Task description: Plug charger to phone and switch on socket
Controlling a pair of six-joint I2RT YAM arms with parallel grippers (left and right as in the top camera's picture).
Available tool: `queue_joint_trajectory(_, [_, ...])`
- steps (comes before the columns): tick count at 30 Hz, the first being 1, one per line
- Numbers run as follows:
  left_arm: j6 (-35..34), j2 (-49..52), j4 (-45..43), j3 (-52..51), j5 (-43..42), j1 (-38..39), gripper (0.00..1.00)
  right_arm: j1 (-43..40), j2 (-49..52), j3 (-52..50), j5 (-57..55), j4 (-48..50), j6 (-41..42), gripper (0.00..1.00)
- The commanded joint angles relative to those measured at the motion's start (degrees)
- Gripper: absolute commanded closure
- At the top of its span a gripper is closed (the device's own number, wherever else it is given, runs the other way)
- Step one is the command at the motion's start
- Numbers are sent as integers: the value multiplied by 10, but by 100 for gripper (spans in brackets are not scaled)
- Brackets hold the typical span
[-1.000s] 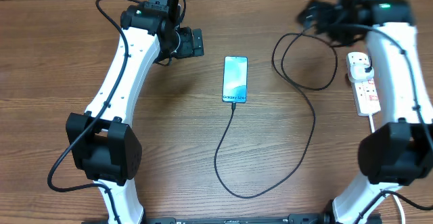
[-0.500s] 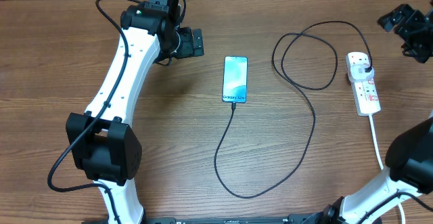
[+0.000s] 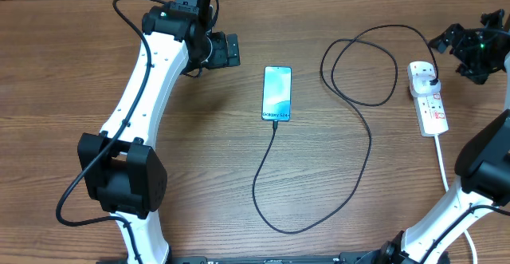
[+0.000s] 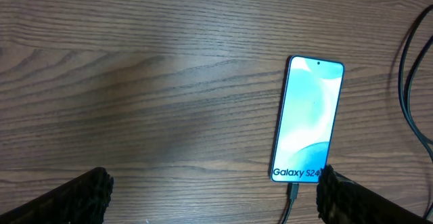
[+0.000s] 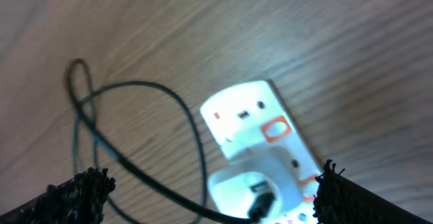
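Two jobs make up this task, and one is looking done already. Nearest the arm bases, the charger (image 3: 369, 144) is lying in a wide slack loop on the table (image 3: 199, 176), prob. so nothing is tugging at either end. Further out, mid-table, the phone (image 3: 277, 93) is lying flat, screen up and lit, w/ the charger's connector tip (image 4: 292, 191) sitting at its bottom edge. It's seemingly seated in the port, but these views aren't showing that for sure. Over on the right, the socket (image 3: 429, 98) is lying lengthwise, its white cord (image 3: 441, 156) running back toward the bases and the charger's white plug (image 3: 431, 79) sitting in the second outlet from the far end. At the far side, the left fingers (image 4: 74, 197) are hanging wide open and empty near the phone's far-left corner, apart from it, so that arm is looking finished w/ its part. The right fingers (image 5: 74, 193) are also spread open, holding nothing, hovering above the socket's far end. The wrist view is framing the plug and a red-marked switch (image 5: 274, 128) btwn them, which I'm reading as lining up for a press. Whether that switch is on can't be told, as blur is hiding it.
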State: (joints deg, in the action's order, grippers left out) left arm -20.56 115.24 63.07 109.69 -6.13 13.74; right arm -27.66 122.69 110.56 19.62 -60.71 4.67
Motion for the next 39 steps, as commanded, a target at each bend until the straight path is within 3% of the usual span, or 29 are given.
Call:
queue_joint_trajectory(1, [13, -14, 1, 11, 8, -2, 0, 0, 1, 7, -39, -8, -15, 0])
queue_joint_trajectory(19, [13, -14, 1, 11, 8, -2, 0, -6, 9, -25, -14, -81, -123, 0])
queue_joint_trajectory(39, [13, -14, 1, 11, 8, -2, 0, -6, 9, -110, 7, 24, -124, 0])
